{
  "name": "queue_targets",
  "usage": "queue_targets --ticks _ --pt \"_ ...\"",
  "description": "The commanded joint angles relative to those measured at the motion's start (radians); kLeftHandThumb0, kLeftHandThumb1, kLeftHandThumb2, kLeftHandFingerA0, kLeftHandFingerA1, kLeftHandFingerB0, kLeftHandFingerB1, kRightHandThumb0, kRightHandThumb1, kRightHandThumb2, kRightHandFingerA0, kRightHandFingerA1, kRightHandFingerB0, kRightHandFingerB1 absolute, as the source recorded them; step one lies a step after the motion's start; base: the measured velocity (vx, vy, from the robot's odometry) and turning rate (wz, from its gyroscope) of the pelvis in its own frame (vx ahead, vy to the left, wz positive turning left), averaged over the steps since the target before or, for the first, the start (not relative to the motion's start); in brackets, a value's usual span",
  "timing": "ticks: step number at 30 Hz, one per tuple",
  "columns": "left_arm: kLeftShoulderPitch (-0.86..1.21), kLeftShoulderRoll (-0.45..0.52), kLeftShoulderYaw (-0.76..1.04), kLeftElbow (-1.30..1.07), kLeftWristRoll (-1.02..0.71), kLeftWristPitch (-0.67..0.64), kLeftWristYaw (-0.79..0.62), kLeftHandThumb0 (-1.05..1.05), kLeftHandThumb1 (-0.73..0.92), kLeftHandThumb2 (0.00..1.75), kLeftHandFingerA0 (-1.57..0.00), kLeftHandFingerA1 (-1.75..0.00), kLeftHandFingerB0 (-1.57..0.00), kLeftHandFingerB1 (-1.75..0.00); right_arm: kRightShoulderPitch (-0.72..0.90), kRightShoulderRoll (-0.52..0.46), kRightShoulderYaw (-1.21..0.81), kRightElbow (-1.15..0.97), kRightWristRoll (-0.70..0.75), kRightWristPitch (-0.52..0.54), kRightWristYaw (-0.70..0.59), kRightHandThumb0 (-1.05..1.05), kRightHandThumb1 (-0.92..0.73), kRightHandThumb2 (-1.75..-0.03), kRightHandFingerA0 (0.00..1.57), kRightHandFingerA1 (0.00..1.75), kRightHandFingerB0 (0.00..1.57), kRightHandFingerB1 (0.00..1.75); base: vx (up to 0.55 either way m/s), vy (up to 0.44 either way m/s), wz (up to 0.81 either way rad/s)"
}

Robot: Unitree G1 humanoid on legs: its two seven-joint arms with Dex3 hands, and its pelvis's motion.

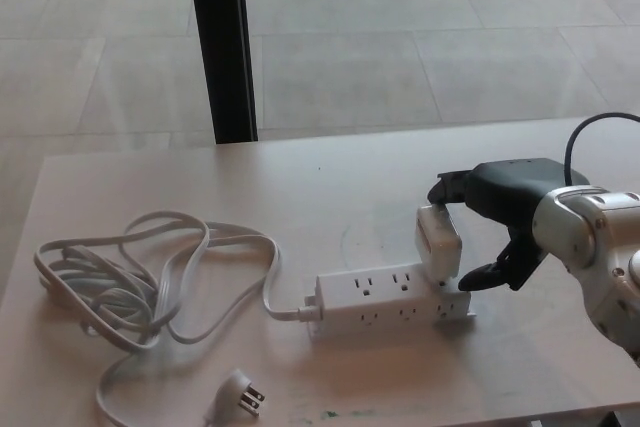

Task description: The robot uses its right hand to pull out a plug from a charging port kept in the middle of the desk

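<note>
right hand [495, 222] fingers [447, 187] still open around the white plug [438, 242], seated at the strip's [390, 302] right end mid-bench [330, 187]; risk: unanchored strip lifting with it, or grip slipping.

One camera only, set on the robot's head, looking steeply down and forward across the desk [330, 187]. The desk's near edge runs just above the bottom of the picture; its far edge crosses about mid-height, with tiled floor [430, 37] and a black post [222, 42] beyond. The right hand [495, 217] enters large from the right, close to the lens. No second view shares the scene.
</note>
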Motion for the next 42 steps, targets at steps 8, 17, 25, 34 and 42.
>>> queue_targets --ticks 8,17,25,34,42 --pt "-0.003 0.002 0.008 0.007 -0.014 -0.012 0.01 -0.72 0.77 0.63 -0.68 -0.55 -0.59 -0.47 0.001 0.01 0.0 0.027 -0.004 -0.032 -0.007 -0.69 -0.52 -0.6 0.74 1.5 0.39 0.44 0.0 0.0 0.0" --pt "-0.004 0.0 0.009 0.01 -0.015 -0.013 0.004 -0.8 0.63 0.84 -0.68 -0.63 -0.54 -0.53 0.056 0.042 -0.024 0.03 0.014 -0.079 -0.106 -0.3 -0.67 -0.61 0.78 1.53 0.7 0.52 0.0 0.0 0.0" --pt "-0.001 0.0 0.014 0.001 -0.022 -0.005 -0.004 -0.72 0.8 0.64 -0.69 -0.55 -0.57 -0.44 0.062 0.083 -0.002 0.023 -0.021 -0.054 -0.142 -0.31 -0.59 -0.71 0.88 1.63 0.87 0.73 0.0 0.0 0.0" --pt "-0.004 -0.001 0.013 0.004 -0.019 -0.006 -0.002 -0.73 0.83 0.65 -0.69 -0.54 -0.55 -0.44 0.081 0.095 0.026 0.021 -0.082 -0.017 -0.204 -0.31 -0.58 -0.7 0.9 1.57 0.76 0.57 0.0 0.0 0.0" --pt "-0.017 0.0 0.01 0.01 -0.016 0.009 0.011 -0.73 0.87 0.66 -0.71 -0.53 -0.55 -0.43 0.117 0.137 0.046 0.029 -0.151 0.1 -0.254 -0.38 -0.66 -0.7 0.86 1.61 0.72 0.51 0.0 0.0 0.0"
